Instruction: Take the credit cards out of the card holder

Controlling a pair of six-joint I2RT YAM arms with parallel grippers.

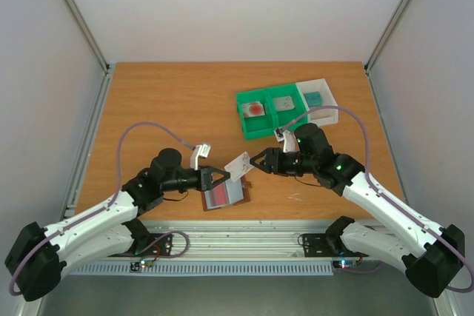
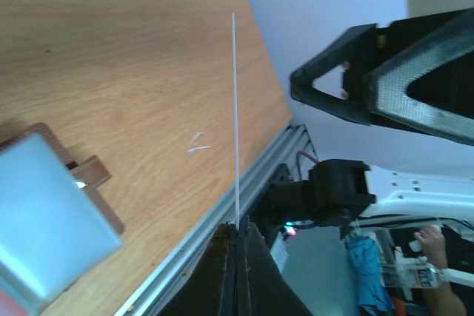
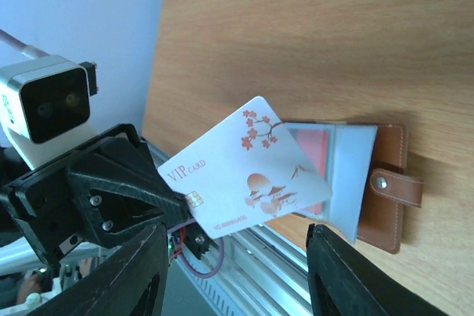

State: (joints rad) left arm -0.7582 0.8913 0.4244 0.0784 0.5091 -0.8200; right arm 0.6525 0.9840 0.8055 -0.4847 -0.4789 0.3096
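- We're angling left gripper (image 1: 224, 176) over card holder (image 1: 222, 198), jaws pinching white VIP card (image 3: 248, 175).
- We're pointing right gripper (image 1: 256, 161) at it, jaws spread wide.

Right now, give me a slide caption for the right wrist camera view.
Left hand pinches a white VIP card by its short edge over the open brown wallet.
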